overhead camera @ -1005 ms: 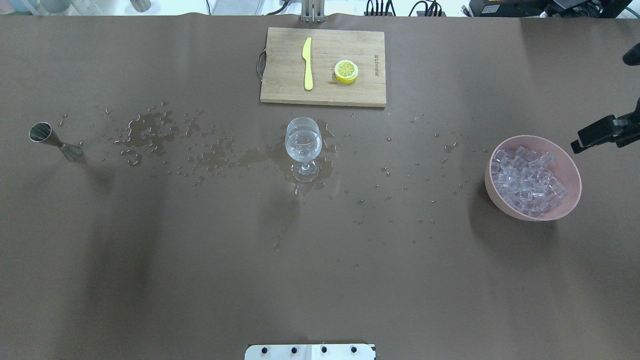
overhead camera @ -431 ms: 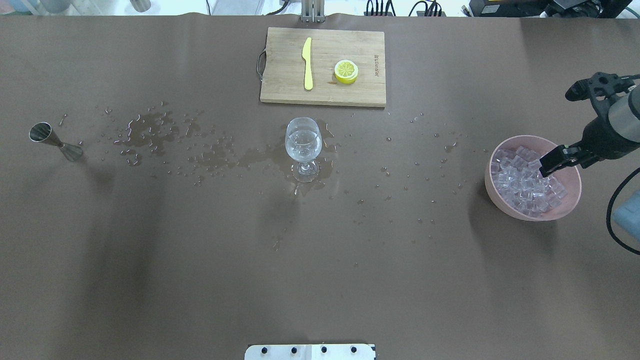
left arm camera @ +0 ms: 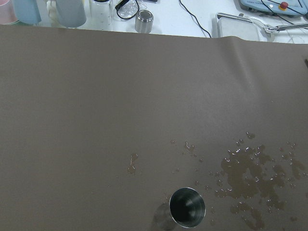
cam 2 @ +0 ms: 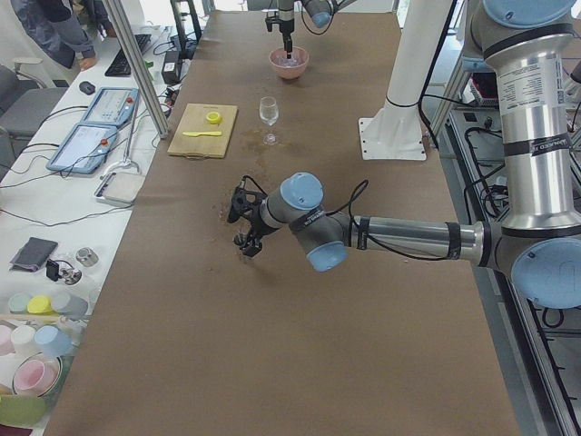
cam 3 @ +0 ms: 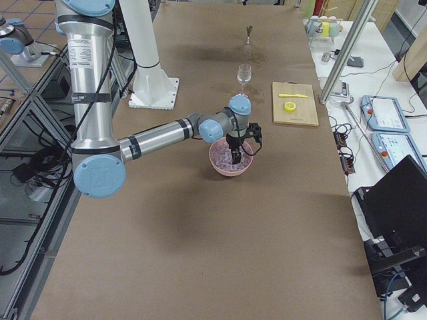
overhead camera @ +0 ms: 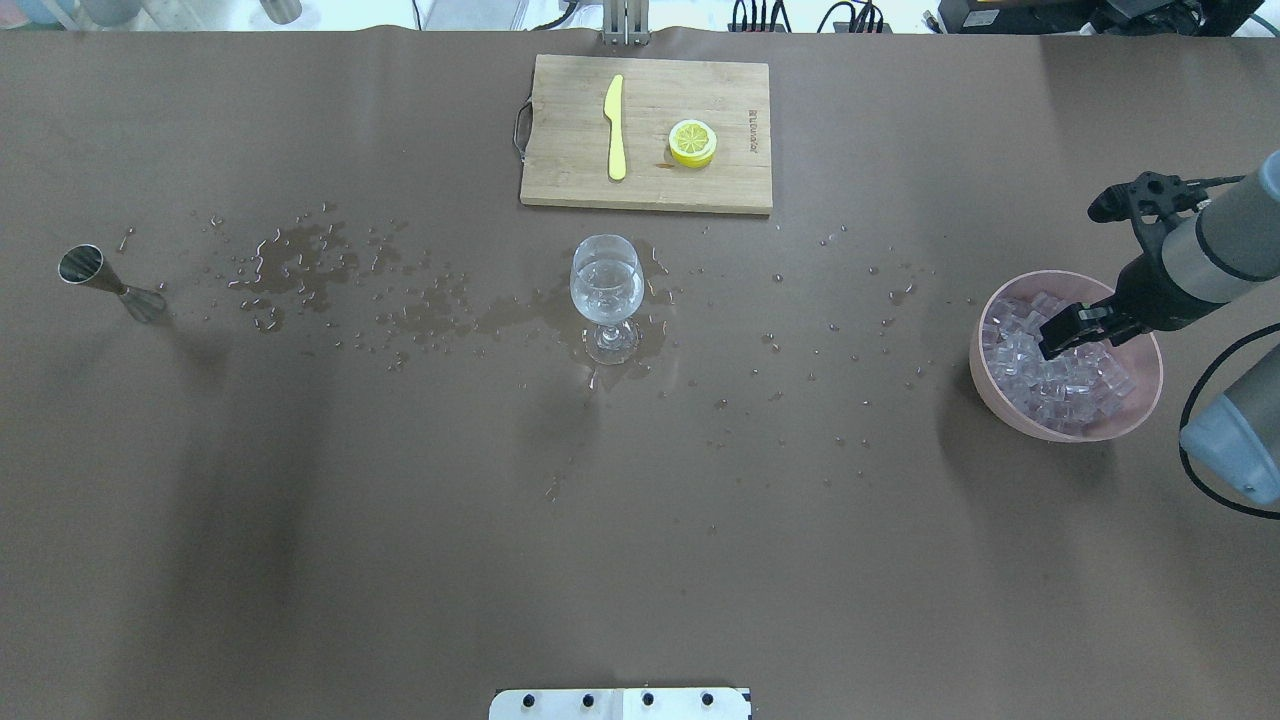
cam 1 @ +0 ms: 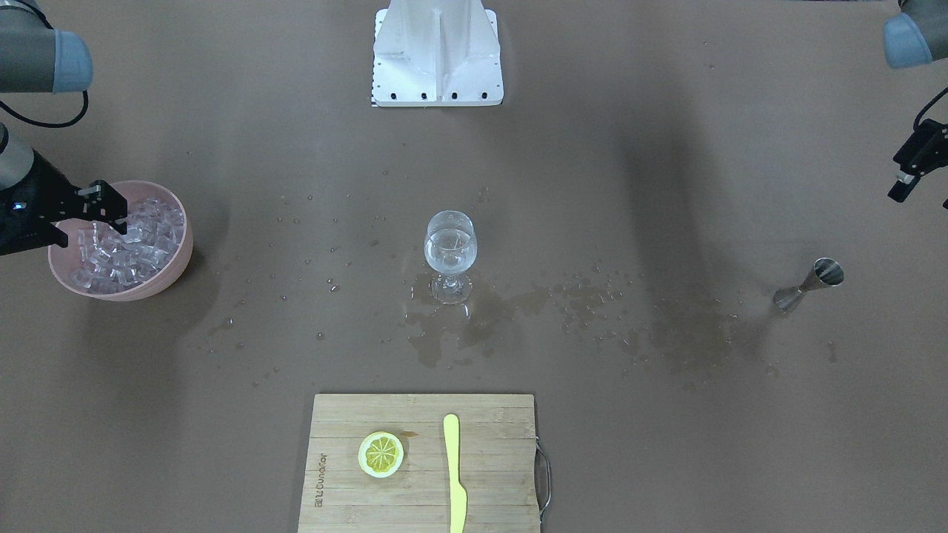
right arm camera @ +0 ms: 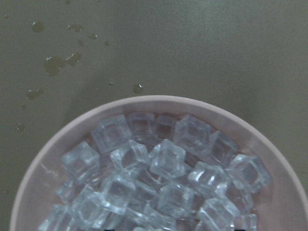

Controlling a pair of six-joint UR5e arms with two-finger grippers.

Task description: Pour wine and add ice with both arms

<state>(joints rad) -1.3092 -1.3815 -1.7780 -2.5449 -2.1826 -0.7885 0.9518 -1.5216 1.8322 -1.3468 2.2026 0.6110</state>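
The right jaws hang spread over the ice [overhead camera: 1012, 352] in the pink bowl [overhead camera: 985, 396]; the left jaws are open too.

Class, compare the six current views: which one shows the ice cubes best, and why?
The right wrist-mounted view: the ice cubes fill the lower half of the frame, each edge distinct, inside the pink bowl. The overhead and front-facing views show them small and partly behind the right end effector. Both side views show only a tiny bowl.

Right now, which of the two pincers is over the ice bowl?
The right pincer: it hangs over the ice in the pink bowl. The left pincer is at the other end, near the jigger.
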